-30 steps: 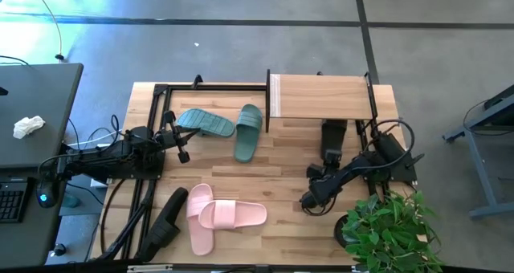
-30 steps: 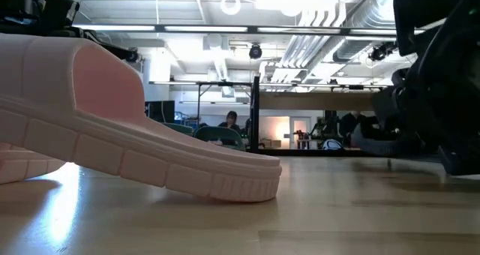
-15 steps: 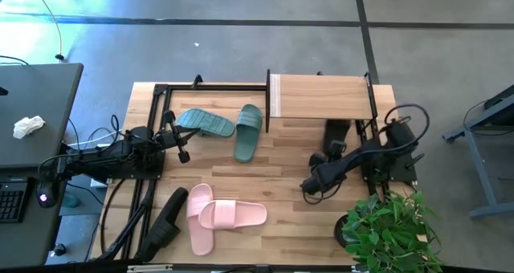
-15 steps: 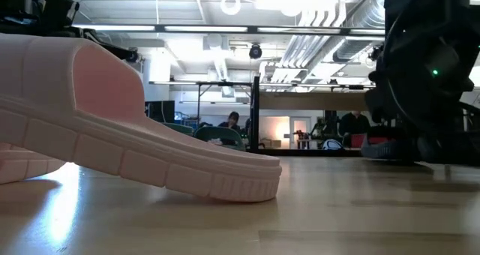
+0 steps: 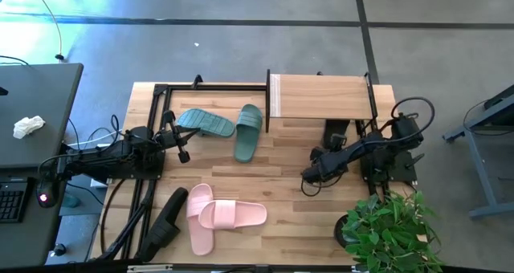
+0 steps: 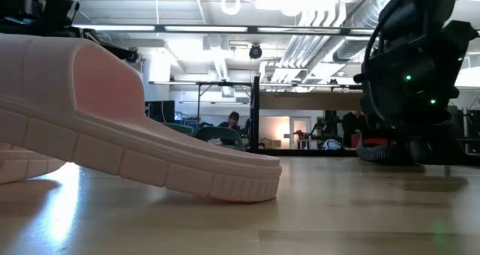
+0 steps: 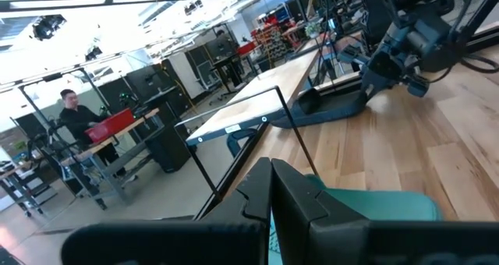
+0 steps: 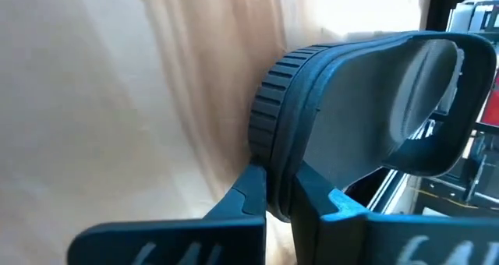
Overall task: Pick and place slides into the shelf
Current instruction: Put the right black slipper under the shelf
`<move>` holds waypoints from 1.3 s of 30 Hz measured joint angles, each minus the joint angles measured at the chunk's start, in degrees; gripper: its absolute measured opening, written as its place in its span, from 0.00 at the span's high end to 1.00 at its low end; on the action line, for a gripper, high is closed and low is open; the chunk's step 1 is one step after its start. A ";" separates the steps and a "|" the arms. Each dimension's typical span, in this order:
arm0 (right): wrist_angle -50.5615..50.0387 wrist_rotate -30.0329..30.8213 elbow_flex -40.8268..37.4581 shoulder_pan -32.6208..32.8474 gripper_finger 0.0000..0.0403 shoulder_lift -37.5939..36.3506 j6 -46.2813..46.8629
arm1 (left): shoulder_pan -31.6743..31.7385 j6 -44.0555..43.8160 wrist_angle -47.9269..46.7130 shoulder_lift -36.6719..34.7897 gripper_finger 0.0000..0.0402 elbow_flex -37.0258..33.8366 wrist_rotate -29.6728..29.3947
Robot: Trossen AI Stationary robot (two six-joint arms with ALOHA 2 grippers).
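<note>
Right gripper (image 5: 308, 175) is clamping a black slide (image 8: 351, 117) by its edge beside the shelf (image 5: 321, 96); left gripper (image 5: 183, 155) is resting closed, empty.

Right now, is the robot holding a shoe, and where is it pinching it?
Yes. The right gripper is shut on a black slide, pinching the edge of its sole at one end. The left gripper holds nothing.

Grey concrete floor (image 5: 241, 48) around light wooden worktop (image 5: 281, 144), dark seam lines crossing it. Dark desk (image 5: 32, 120) beside worktop, crumpled white cloth (image 5: 28, 127) on it. Leafy green plant (image 5: 389, 229) at worktop corner. Beyond: open workshop, ceiling ducts (image 6: 315, 15), strip lights, seated person (image 7: 72, 113) at bench with red box (image 7: 113, 125).
</note>
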 joint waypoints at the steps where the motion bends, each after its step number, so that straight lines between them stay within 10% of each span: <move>1: 0.03 0.05 0.00 -0.67 1.00 0.00 -0.54 | -0.01 -0.06 -0.02 0.00 1.00 -0.01 0.01; 39: -0.17 -3.31 0.15 -16.28 0.97 -0.04 -6.82 | -0.01 -0.35 -0.04 0.00 1.00 -0.01 0.23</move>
